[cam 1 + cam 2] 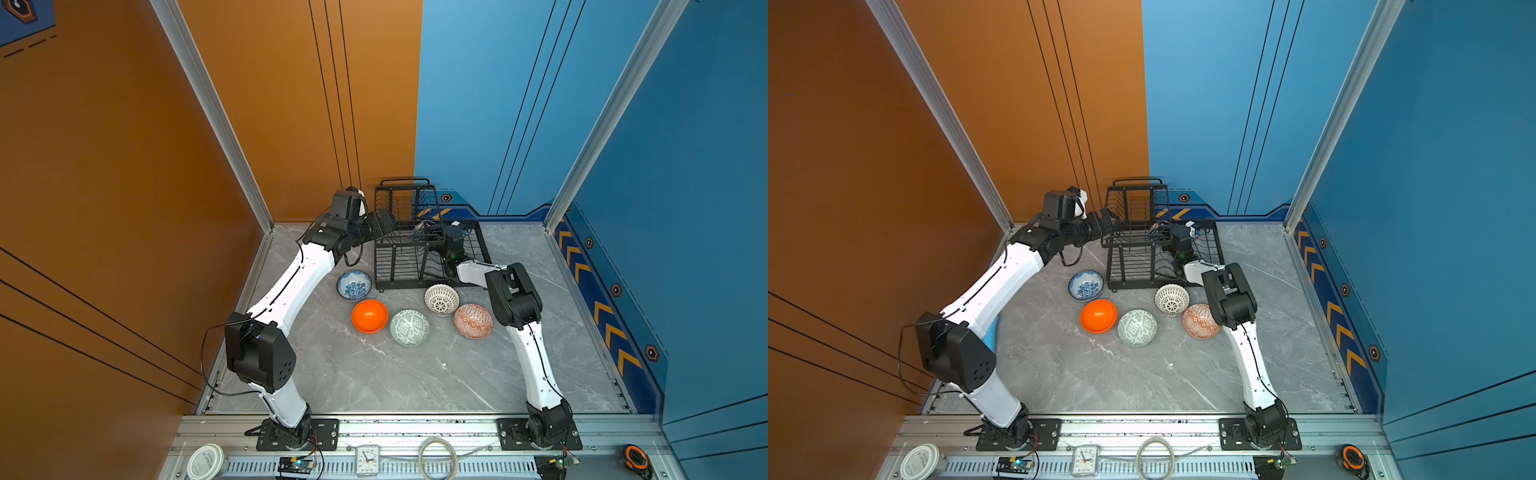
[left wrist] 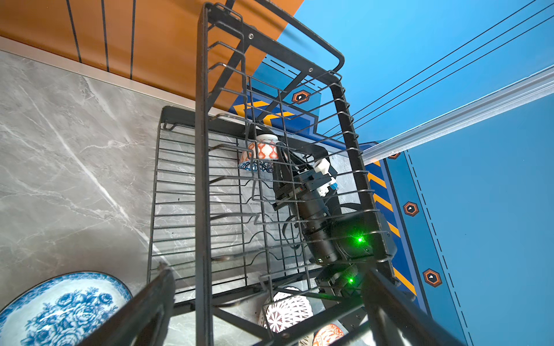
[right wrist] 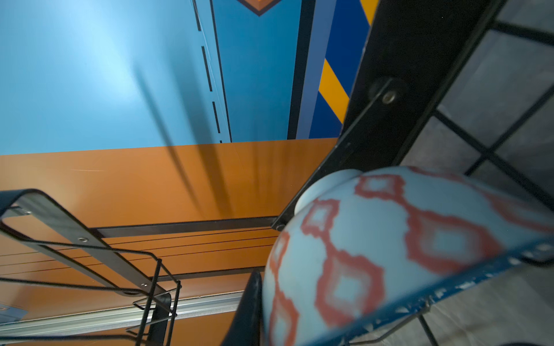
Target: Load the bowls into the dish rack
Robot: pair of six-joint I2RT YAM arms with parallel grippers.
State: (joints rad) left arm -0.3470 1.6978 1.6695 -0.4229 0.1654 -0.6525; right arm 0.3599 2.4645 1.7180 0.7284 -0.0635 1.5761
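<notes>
My right jaws deep in dish rack (image 2: 204,179), at rim of diamond bowl (image 2: 260,149), tipped on side over base wires. Clamped or free, can't tell. Left jaws spread wide beside rack. Looks glazed ceramic: rigid, slick, chippable; take by rim.

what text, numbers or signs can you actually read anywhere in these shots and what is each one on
"9", "3" and the other hour numerals: on the dial of the small clock, only just legible in both top views.
Grey print on the white round lid: too small and blurred to read.
Hexagon badges on the blue wall trim: a white symbol only, no letters.
Nothing else shows readable text.
</notes>
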